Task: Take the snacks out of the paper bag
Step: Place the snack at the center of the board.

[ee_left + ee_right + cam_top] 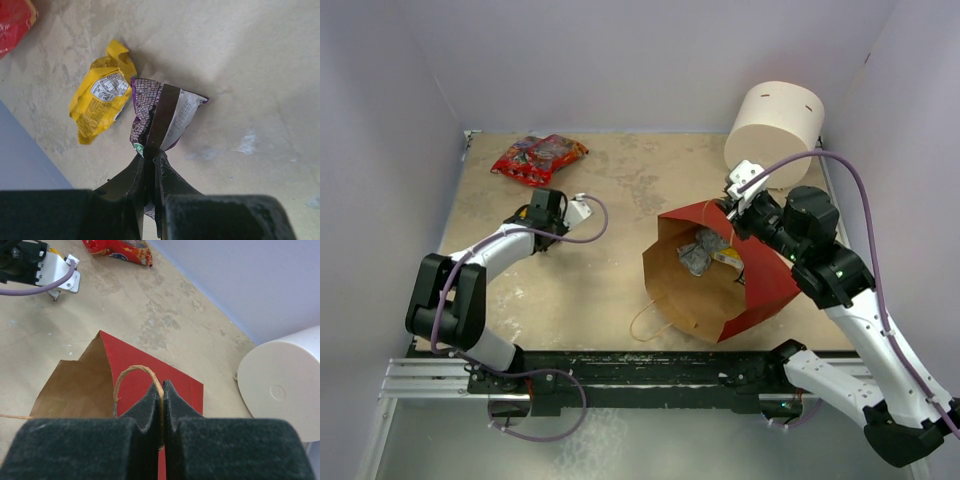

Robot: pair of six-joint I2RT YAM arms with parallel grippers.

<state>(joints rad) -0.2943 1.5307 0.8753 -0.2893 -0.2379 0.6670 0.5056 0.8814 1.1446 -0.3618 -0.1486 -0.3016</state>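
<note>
The red-brown paper bag [765, 290] lies on its side with its tan mouth facing the left. Inside it a crinkled silver-grey packet [699, 251] and a yellow wrapper [728, 259] show. My right gripper [162, 387] is shut on the bag's upper string handle [131, 371] and holds the mouth up. My left gripper [150, 157] is shut on a dark purple candy packet [160, 117], low over the table at the left. A yellow wrapper [100, 102] lies beside that packet. The larger red cartoon-printed bag [538, 158] rests at the far left.
A white cylinder [775, 122] lies at the back right, just behind the paper bag. The bag's other string handle [645, 322] trails on the table toward the near edge. Pale walls close in the table's left, back and right sides.
</note>
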